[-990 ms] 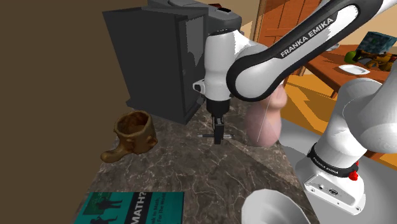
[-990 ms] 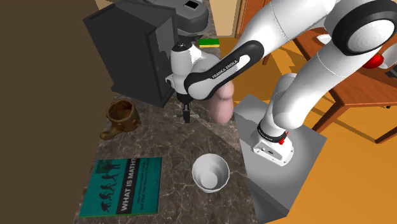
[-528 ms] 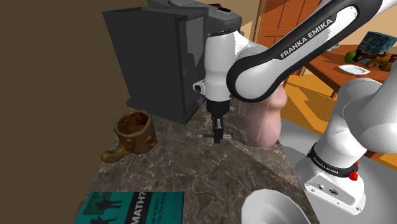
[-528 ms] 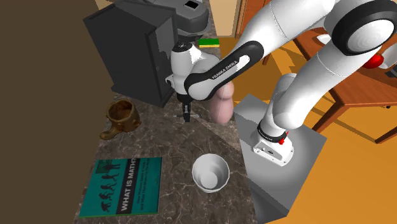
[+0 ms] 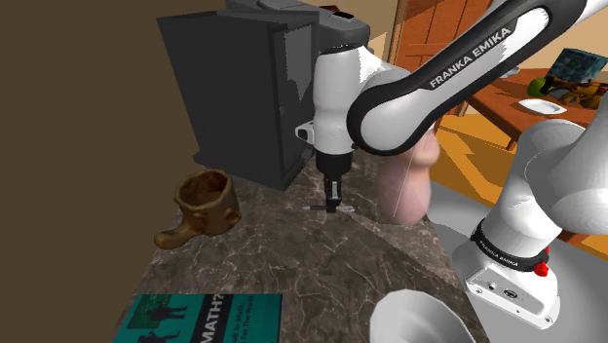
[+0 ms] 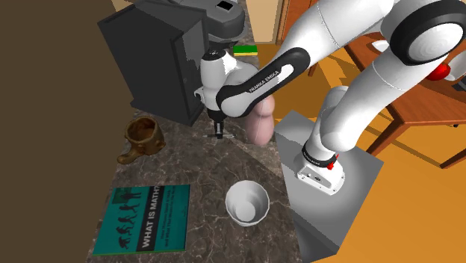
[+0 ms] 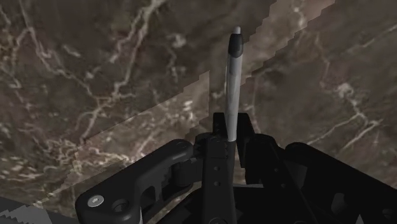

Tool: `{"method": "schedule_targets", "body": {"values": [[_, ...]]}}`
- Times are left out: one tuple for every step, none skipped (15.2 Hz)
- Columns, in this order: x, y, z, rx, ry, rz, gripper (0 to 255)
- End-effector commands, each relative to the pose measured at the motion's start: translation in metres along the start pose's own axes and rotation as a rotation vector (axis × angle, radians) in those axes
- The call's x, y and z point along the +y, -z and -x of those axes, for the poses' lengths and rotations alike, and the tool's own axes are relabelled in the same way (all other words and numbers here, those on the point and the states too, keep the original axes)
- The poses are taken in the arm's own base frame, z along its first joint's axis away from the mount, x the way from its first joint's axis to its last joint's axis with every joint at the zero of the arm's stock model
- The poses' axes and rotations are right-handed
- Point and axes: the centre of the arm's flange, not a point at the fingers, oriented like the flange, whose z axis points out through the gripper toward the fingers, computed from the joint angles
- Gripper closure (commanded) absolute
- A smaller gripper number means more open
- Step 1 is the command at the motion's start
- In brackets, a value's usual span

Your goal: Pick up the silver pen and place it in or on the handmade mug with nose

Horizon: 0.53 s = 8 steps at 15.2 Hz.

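The black gripper (image 5: pixel 333 207) is clamping the silver pen (image 7: pixel 234 83) between its fingers, the pen lying crosswise in the grasp and sticking out past them. Gripper and pen are still down on the marble counter (image 5: pixel 292 263), so the pick-up seems to be still under way and the carry to the mug is what is coming. The brown mug with a nose (image 5: pixel 205 203) is standing on the counter well apart from the gripper, roughly out along the line one end of the pen is pointing. The next move is calling for more height to clear the rim, then sideways travel until the pen is over the mug's mouth; being held level, it is probably going to rest across the rim unless it is tilted
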Motion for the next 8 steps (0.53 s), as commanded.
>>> {"method": "schedule_targets", "body": {"values": [[0.000,-0.002,0.000,-0.003,0.001,-0.001,255],[-0.001,0.003,0.000,-0.003,0.001,-0.001,255],[-0.001,0.008,0.000,-0.003,0.001,-0.001,255],[-0.001,0.014,0.000,-0.003,0.001,-0.001,255],[-0.002,0.019,0.000,-0.003,0.001,-0.001,255],[-0.002,0.024,0.000,-0.003,0.001,-0.001,255],[-0.003,0.029,0.000,-0.003,0.001,-0.001,255],[-0.003,0.035,0.000,-0.003,0.001,-0.001,255]]}}
